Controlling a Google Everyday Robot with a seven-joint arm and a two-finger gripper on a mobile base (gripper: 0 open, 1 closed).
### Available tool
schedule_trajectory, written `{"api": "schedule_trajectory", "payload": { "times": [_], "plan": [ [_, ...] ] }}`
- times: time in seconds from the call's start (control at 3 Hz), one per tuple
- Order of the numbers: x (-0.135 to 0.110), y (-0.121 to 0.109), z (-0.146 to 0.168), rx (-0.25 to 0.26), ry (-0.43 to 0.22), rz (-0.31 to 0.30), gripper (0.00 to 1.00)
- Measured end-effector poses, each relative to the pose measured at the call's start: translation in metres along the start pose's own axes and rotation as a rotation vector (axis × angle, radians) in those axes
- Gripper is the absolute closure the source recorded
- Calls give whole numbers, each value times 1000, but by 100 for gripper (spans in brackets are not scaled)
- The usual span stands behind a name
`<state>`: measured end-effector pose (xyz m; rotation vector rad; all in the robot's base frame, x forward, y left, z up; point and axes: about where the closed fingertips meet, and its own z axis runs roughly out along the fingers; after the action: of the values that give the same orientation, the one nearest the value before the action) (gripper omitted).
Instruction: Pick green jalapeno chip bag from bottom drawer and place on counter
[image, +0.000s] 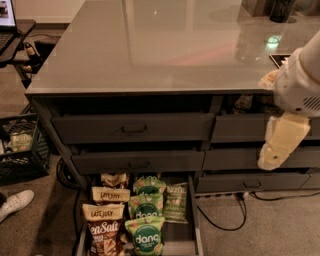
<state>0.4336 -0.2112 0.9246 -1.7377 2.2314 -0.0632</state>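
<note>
Green jalapeno chip bag (176, 202) at 6 o'clock in bottom drawer (193, 220), beside bright green bags (146, 206). Probably light, crinkly, slippery; best pinched at top edge. Gripper (272, 157) at 3 o'clock by counter (150, 45); wide open.

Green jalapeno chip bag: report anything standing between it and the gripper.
Nothing lies on the green jalapeno chip bag. The gripper hangs up and right of it, before the right-hand drawers; only the right wall of the bottom drawer stands between, so come from above.
</note>
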Motion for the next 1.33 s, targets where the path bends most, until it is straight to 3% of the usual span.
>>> {"api": "schedule_trajectory", "payload": {
  "times": [0.67,1.33],
  "plan": [
    [15,5,96,-34,33,19,0],
    [15,9,114,-39,21,12,0]
  ]
}}
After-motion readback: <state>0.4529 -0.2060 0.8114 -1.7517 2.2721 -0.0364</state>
